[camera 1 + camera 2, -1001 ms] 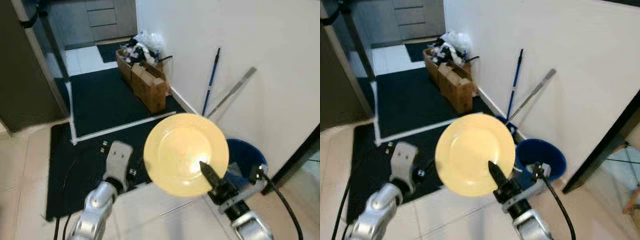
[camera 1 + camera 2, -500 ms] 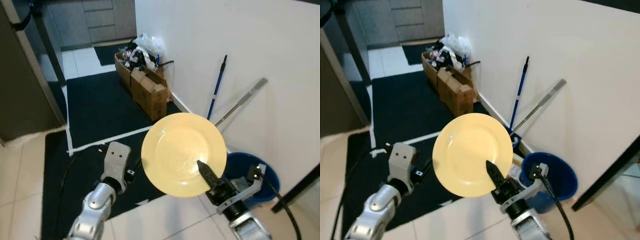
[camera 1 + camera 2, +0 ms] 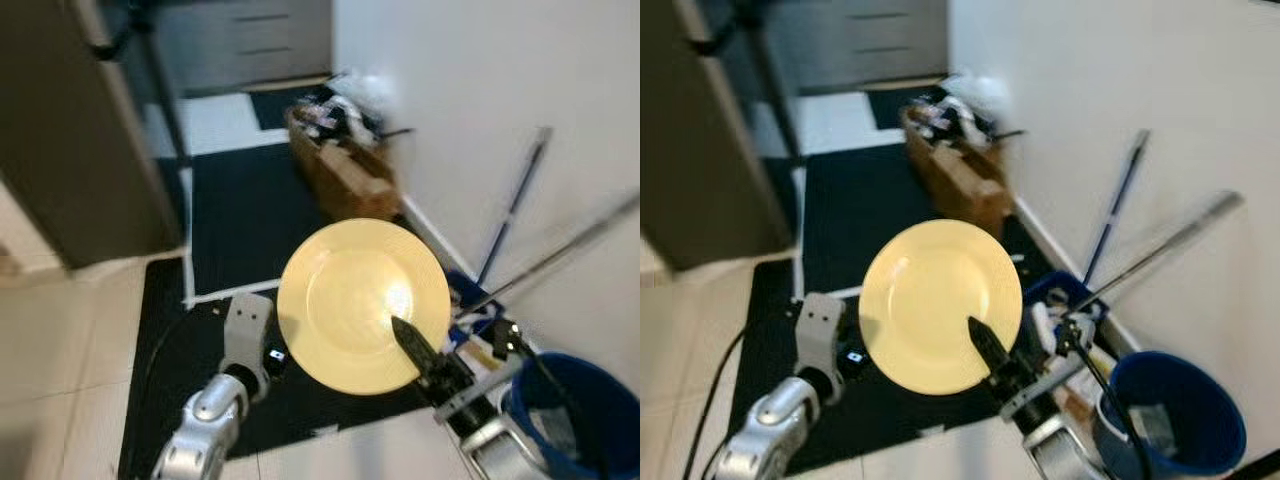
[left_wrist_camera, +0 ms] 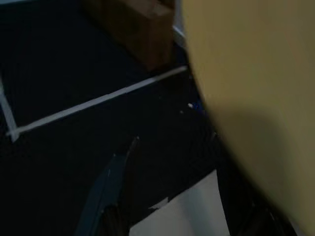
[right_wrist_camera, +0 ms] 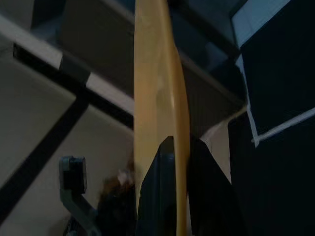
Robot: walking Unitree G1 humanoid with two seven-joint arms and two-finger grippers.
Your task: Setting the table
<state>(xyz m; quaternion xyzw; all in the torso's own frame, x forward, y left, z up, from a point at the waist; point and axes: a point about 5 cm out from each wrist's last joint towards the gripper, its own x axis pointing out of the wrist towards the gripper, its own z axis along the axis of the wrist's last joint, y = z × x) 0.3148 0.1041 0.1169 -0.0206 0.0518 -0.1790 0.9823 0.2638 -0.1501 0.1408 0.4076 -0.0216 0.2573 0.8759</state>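
**Yellow plate held upright over a kitchen floor**

Dark floor mats (image 3: pixel 250 210) edged with white tape cover the pale tiled floor (image 3: pixel 60 340) below me, beside a white wall (image 3: pixel 480 90). My right gripper (image 3: pixel 408 338) is clamped on the lower rim of a yellow plate (image 3: pixel 355 300), one black finger (image 3: pixel 412 345) lying across the plate's face and the other behind it. In the right wrist view the rim of the plate (image 5: pixel 157 88) is seen edge-on, pinched between the two fingers (image 5: pixel 156 196). The plate is round, plain pale yellow, glossy, with a shallow well and a bright highlight near its lower right part; it stands nearly upright in the air, its face turned toward my head, above the mats and touching nothing but the gripper. My left gripper (image 3: pixel 248 325) hangs lower to the left, near the plate's edge but apart from it; I cannot tell whether its fingers are open or closed. In the left wrist view the plate (image 4: pixel 256 98) appears as a broad yellow surface. Farther out, cardboard boxes (image 3: pixel 345 170) with bags on top stand against the wall, a blue-handled pole (image 3: pixel 510 215) and a grey pole (image 3: pixel 560 255) lean on it, and a blue bucket (image 3: pixel 575 400) sits at lower right. Grey cabinet drawers (image 3: pixel 250 40) close the far end.
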